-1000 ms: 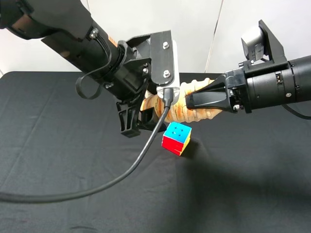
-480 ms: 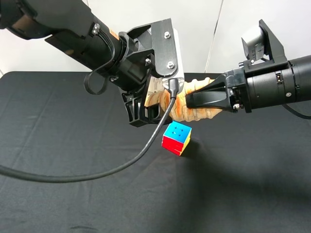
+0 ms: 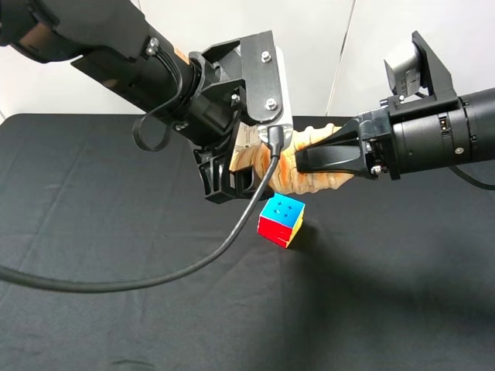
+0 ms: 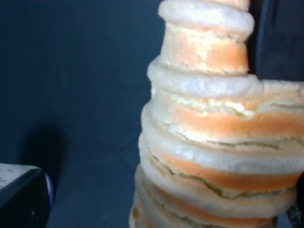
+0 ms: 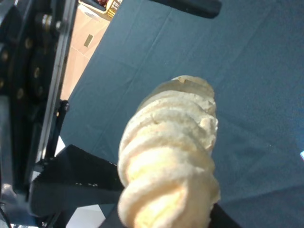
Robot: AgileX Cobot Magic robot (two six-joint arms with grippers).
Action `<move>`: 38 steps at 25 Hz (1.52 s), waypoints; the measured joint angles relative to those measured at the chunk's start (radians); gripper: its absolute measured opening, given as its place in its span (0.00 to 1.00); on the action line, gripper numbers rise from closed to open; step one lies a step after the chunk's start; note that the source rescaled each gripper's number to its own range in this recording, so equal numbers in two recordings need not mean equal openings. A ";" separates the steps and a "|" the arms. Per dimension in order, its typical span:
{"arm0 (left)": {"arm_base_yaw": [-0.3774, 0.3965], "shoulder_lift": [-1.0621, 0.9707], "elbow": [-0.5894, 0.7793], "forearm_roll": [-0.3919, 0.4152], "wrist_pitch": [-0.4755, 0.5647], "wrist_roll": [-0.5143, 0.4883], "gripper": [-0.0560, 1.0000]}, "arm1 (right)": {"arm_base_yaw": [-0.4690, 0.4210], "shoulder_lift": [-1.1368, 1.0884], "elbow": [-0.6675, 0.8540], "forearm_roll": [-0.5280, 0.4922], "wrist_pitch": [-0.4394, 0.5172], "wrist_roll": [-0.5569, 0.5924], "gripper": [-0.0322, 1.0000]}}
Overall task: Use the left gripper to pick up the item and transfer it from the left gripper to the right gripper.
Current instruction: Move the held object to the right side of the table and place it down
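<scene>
The item (image 3: 321,183) is a tan, ridged loaf-like toy held level above the black table, and it fills about the right half of the left wrist view (image 4: 213,142). My right gripper (image 3: 305,160) is shut on its right part; in the right wrist view the item (image 5: 171,161) sticks out from between the fingers. My left gripper (image 3: 251,154) stands open around the item's left end, one flat bolted plate (image 3: 264,85) above and the other finger (image 3: 219,184) below. That end is partly hidden behind the plates and cable.
A multicoloured puzzle cube (image 3: 281,220) lies on the black cloth (image 3: 93,201) just below the item. A thick black cable (image 3: 193,270) loops from the left gripper down across the table to the left edge. A dark and white object (image 4: 21,197) shows in the left wrist view.
The left gripper's jaws have spread wider and the hand has shifted slightly up and right, letting go of the item. The right gripper keeps hold and has not moved.
</scene>
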 joint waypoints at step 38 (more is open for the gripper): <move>0.000 -0.335 0.000 0.549 0.454 -0.742 1.00 | 0.000 0.000 0.000 -0.001 -0.022 0.034 0.05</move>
